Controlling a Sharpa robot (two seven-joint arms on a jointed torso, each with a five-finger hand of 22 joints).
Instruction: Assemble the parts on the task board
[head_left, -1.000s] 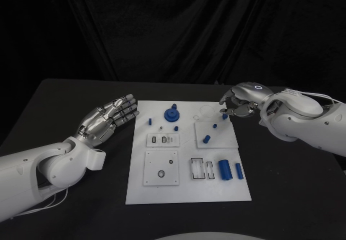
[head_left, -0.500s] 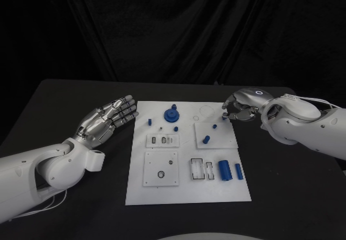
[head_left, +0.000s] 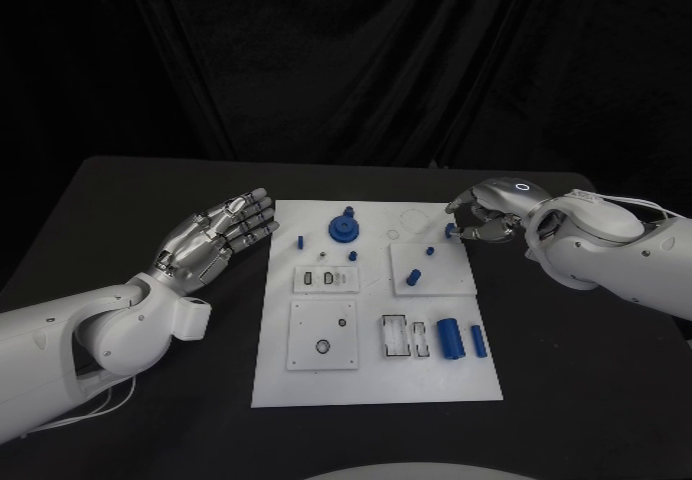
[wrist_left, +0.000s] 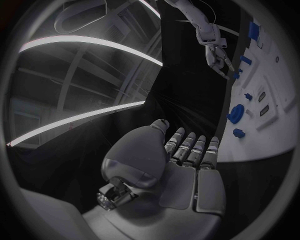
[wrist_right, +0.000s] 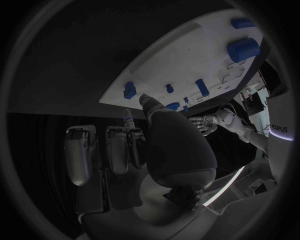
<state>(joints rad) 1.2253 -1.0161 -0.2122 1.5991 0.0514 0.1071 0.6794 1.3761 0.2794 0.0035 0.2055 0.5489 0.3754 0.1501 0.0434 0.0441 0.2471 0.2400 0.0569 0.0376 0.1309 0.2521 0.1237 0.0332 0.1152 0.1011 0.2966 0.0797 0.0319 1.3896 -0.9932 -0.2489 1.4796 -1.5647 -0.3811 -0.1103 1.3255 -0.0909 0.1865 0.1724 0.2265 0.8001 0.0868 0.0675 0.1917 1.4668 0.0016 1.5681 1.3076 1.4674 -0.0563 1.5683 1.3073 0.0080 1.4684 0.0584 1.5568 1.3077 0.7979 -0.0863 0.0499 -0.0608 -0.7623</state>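
The white task board (head_left: 375, 385) lies mid-table with blue parts on it. A round knob (head_left: 345, 230) and small pegs (head_left: 413, 278) are at the far half, two cylinders (head_left: 450, 339) at the near right. My right hand (head_left: 488, 213) hovers at the board's far right edge, fingers bent down beside a small blue peg (head_left: 450, 231) and apart from it. In the right wrist view the thumb tip of my right hand (wrist_right: 150, 145) is close to that peg (wrist_right: 129, 90), with nothing in the hand. My left hand (head_left: 216, 238) is held flat and open left of the board, also seen as left hand (wrist_left: 181, 165).
Several raised white plates with slots sit on the board: one (head_left: 323, 335) at the near left, one (head_left: 430, 270) at the right. Black table (head_left: 144, 190) surrounds the board on all sides. The board (wrist_left: 275, 90) and my right hand (wrist_left: 219, 57) appear in the left wrist view.
My right hand has drawn slightly to the right and down toward the small blue peg, which stays in place. The left hand has not moved.
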